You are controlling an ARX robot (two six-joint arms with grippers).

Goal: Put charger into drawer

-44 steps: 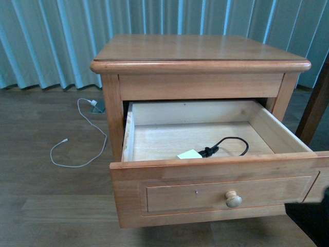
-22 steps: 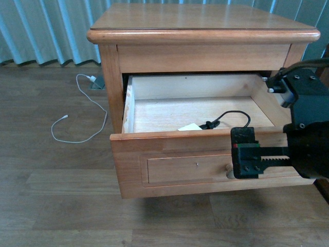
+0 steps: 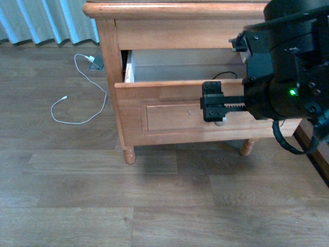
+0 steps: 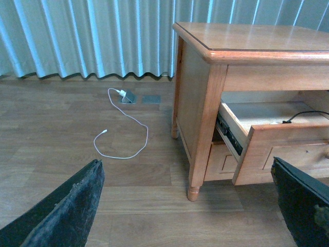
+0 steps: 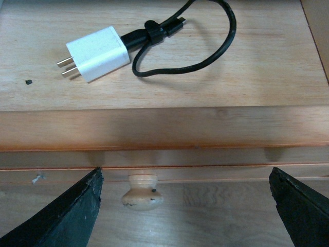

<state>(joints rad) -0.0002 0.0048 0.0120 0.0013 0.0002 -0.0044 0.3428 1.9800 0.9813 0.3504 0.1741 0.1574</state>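
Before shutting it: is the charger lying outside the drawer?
No, the charger lies on the drawer floor with its black cable looped beside it.

Glossy charger (image 5: 98,53), seemingly plastic; bare-wood drawer (image 5: 154,77)

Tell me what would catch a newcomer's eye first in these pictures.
The big black right gripper fills the front view, poised in front of the open drawer at its pale round knob, jaws spread wide. Inside the drawer lies the white charger with its looped black cable. A thin white cable curls on the wooden floor beside the nightstand.
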